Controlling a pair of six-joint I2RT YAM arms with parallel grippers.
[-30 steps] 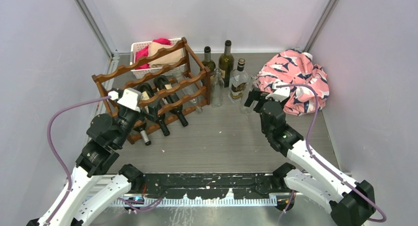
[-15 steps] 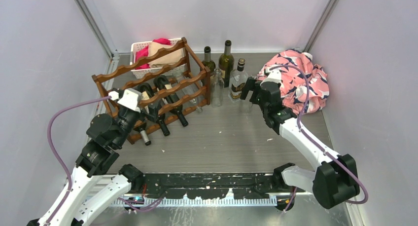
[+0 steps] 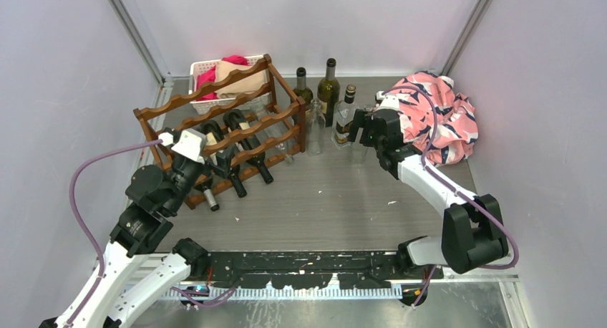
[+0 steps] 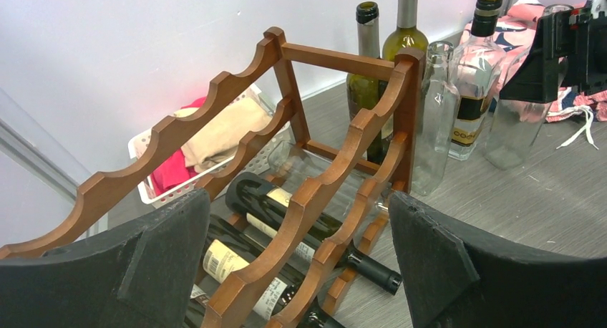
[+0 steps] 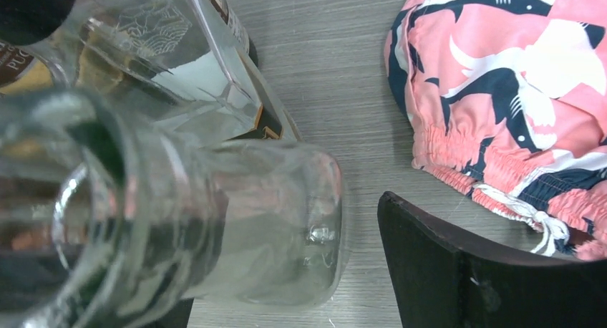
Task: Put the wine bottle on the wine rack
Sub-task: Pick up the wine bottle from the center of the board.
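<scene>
At the far right of the worktop [image 3: 322, 199], your right hand [image 3: 363, 129] straddles the upright clear bottle [image 5: 236, 220], fingers unclenched (poised to pinch). Your left hand [image 4: 293, 271] gapes, empty, facing the rack [image 3: 222, 120], far left.

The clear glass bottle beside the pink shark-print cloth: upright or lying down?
Upright: the clear glass bottle stands on its base on the grey table.

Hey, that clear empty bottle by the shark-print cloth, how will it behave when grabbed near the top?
The clear bottle looks like smooth glass, so probably slippery and breakable. Standing tall, narrow and seemingly empty, it may tip easily, likely against the square labelled bottle right beside it.
</scene>
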